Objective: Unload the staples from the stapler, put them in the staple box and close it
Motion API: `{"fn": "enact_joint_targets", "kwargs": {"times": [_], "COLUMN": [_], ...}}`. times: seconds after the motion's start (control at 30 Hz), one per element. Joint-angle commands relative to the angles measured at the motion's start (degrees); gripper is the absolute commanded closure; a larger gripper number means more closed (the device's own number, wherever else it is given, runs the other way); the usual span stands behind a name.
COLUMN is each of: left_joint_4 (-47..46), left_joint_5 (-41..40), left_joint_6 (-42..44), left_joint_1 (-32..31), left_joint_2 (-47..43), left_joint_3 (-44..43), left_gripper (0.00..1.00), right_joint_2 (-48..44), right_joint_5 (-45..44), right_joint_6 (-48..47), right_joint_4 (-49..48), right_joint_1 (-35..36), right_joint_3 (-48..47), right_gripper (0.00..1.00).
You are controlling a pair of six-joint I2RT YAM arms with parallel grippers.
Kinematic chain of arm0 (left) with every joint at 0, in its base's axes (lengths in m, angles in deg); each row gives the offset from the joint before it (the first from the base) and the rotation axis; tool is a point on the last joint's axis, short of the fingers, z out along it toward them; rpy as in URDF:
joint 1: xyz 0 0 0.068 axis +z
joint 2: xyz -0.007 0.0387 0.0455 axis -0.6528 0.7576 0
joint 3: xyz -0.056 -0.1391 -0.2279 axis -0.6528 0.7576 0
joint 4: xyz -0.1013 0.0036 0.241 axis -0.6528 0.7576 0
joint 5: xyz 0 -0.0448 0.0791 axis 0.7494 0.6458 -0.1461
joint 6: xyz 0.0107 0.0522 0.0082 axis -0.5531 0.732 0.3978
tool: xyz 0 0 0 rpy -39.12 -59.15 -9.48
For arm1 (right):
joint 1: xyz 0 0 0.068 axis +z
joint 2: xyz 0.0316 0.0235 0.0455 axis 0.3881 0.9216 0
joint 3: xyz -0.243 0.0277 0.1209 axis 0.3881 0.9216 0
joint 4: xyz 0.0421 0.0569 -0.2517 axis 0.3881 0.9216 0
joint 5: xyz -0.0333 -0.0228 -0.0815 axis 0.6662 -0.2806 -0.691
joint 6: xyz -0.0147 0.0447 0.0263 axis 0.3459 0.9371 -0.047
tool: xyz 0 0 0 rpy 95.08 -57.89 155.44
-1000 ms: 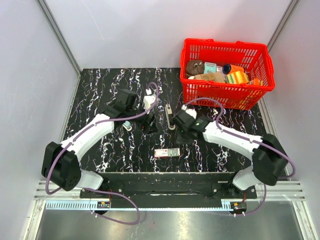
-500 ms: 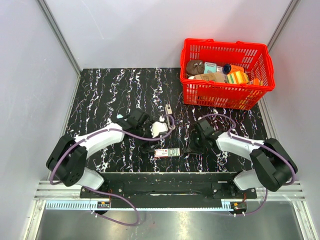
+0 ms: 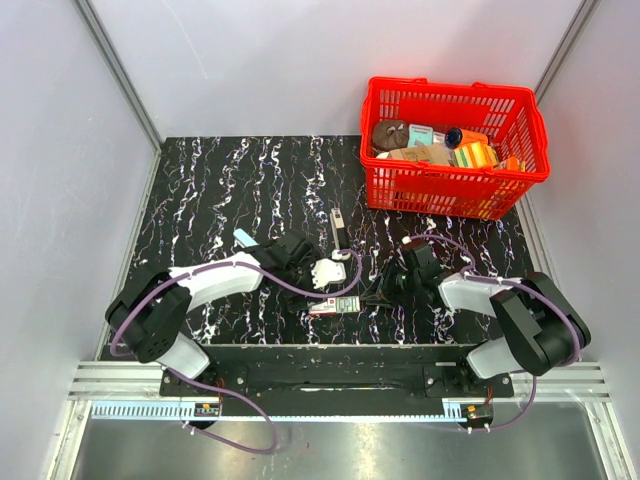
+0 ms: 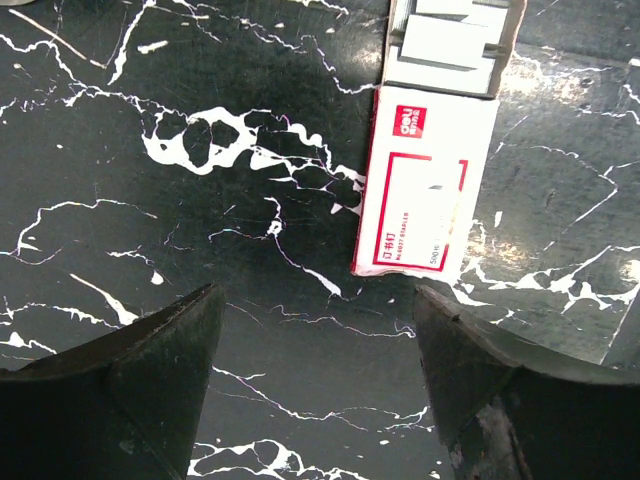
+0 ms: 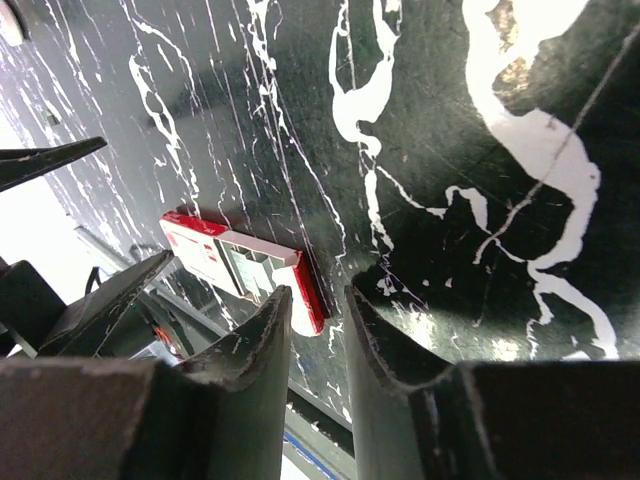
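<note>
The stapler (image 3: pixel 337 221), a small dark bar with a pale top, lies alone on the black marbled table (image 3: pixel 220 190), beyond both grippers. My left gripper (image 3: pixel 324 288) (image 4: pixel 315 295) hangs low over the table. It is open wide with nothing between its fingers. The red-and-white staple box (image 3: pixel 335 305) (image 4: pixel 425 170) lies just ahead of it, its end slid open. My right gripper (image 3: pixel 373 296) (image 5: pixel 318 295) sits low to the right of that box (image 5: pixel 240 265). Its jaws stand a narrow gap apart, with the red end of the staple box showing at the left edge of the gap.
A red basket (image 3: pixel 450 195) with several packets and bottles stands at the back right. The table's near edge and the metal rail (image 3: pixel 320 360) run just in front of the staple box. Grey walls close in the left and right sides.
Both arms have drawn back from the stapler toward the near edge, ending on either side of the staple box. The stapler stays on the table. The right jaws have parted slightly.
</note>
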Motion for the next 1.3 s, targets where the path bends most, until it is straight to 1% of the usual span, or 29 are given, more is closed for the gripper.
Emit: {"fn": "enact_joint_targets", "kwargs": {"times": [0.0, 0.23, 0.43, 0.8, 1.1, 1.27], "left_joint_4": [-2.7, -2.7, -2.8, -2.7, -2.7, -2.7], "left_joint_5": [-2.3, -2.9, -3.5, -3.9, -4.1, -4.4], "left_joint_6": [0.7, -0.3, -0.8, -1.5, -1.9, -1.9], "left_joint_1": [-0.7, -1.3, -2.4, -3.1, -3.4, -3.5], "left_joint_2": [0.6, 0.8, 1.3, 2.3, 3.1, 3.0], "left_joint_3": [0.1, -0.3, -0.8, -1.9, -2.8, -2.6], "left_gripper": [0.2, 0.2, 0.2, 0.2, 0.2, 0.2], "right_joint_2": [1.4, 2.8, 3.2, 3.1, 6.1, 7.4], "right_joint_5": [3.2, 4.6, 4.7, 3.8, 1.3, 1.2], "right_joint_6": [2.1, 3.4, 3.3, 1.2, 1.3, 2.4], "right_joint_4": [-6.3, -9.5, -10.1, -7.3, -6.9, -8.5], "right_joint_1": [-0.4, -0.4, -0.4, -0.1, 5.5, 7.1], "right_joint_3": [1.7, 3.4, 3.4, 1.6, -1.7, -2.1], "right_gripper": [0.68, 0.73, 0.76, 0.81, 0.82, 0.83]}}
